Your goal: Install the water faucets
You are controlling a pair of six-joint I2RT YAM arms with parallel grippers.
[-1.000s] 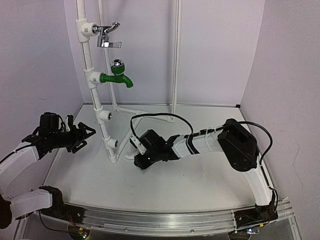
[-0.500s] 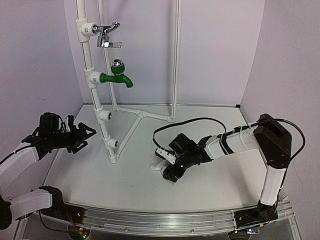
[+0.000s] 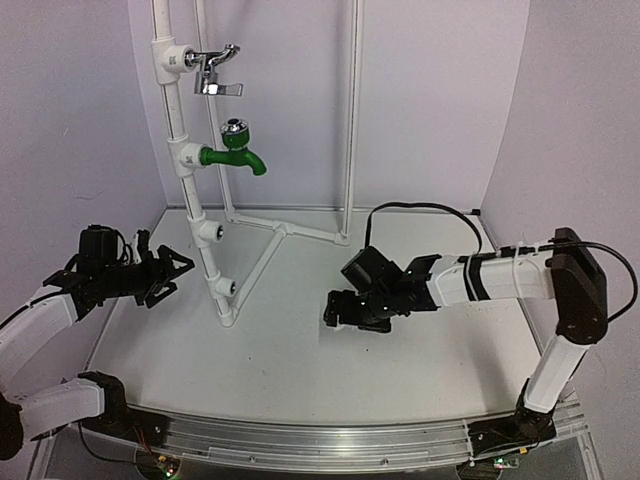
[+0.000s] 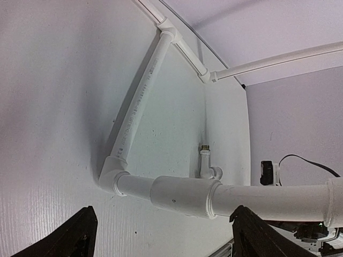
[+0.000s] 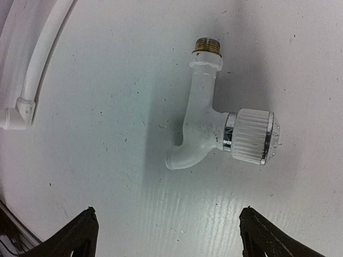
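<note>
A white water faucet (image 5: 206, 126) with a ribbed, chrome-ringed knob and a brass thread lies loose on the table, just ahead of my open right gripper (image 5: 169, 233), untouched. The left wrist view catches it too, the faucet (image 4: 206, 163) lying beyond the white pipe (image 4: 268, 201). From above, my right gripper (image 3: 332, 310) hovers low at mid-table and the faucet under it is hard to make out. My left gripper (image 3: 172, 275) stands open and empty to the left of the upright pipe (image 3: 190, 200). That gripper (image 4: 166, 235) faces the pipe's lower tee fitting (image 4: 182, 195).
The pipe stand carries a chrome lever tap (image 3: 215, 75) and a green tap (image 3: 232, 155), with two bare outlets (image 3: 212, 232) (image 3: 226, 288) lower down. Its base pipes (image 3: 262, 262) run across the table. White walls (image 3: 560, 130) close in the back and sides.
My right gripper has swung right, away from the pipe stand's foot, and its jaws have opened; the white faucet now lies free before it. The left arm has not moved.
</note>
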